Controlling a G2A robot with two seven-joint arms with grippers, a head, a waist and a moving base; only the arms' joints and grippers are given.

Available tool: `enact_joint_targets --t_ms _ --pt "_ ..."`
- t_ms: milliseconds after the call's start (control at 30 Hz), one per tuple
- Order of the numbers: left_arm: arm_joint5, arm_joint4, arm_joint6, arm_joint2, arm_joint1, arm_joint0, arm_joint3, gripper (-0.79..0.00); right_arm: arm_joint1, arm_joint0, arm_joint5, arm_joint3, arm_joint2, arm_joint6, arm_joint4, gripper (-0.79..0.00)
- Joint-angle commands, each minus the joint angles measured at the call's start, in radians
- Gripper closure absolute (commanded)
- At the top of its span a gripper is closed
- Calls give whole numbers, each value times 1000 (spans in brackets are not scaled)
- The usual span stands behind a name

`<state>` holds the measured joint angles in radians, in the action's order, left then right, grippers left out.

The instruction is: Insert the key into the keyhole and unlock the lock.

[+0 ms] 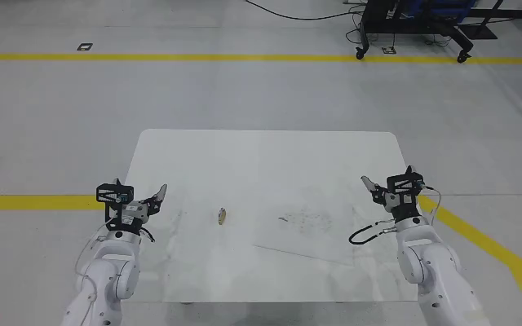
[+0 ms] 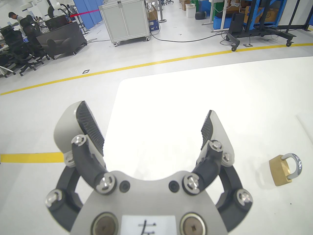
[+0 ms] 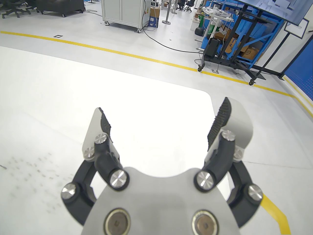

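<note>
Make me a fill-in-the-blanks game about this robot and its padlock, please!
1. The brass padlock lies on the white ____.
2. The left pincer and the right pincer are both ____, with nothing between their fingers.
3. The padlock is closer to the ____ pincer.

Missing words: table; open; left.
</note>
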<state>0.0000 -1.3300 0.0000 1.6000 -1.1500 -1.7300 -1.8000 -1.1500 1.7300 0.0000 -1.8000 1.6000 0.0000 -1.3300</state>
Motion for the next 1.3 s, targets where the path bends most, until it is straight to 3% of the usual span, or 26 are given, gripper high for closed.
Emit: enact_joint_targets --t_ms 0,200,333,533,967,1133,1267 --pt "0 0 0 0 0 0 0 -785 0 0 0 0 0 0 0 -785" --pt "0 0 0 0 0 0 0 -785 -1 -20 -49 10 -44 17 -32 -785" --pt "0 0 0 0 0 0 0 -785 -7 -92 -156 52 -170 87 -91 -785" --pt "0 0 0 0 0 0 0 -785 -26 -182 -233 116 -341 111 -134 -785" --pt "0 0 0 0 0 0 0 -785 -28 -193 -235 116 -349 117 -129 -785" --pt "0 0 0 0 0 0 0 -785 -21 -228 -453 176 -343 136 -34 -785" --pt "0 0 0 0 0 0 0 -785 -13 -268 -596 194 -365 218 -73 -785"
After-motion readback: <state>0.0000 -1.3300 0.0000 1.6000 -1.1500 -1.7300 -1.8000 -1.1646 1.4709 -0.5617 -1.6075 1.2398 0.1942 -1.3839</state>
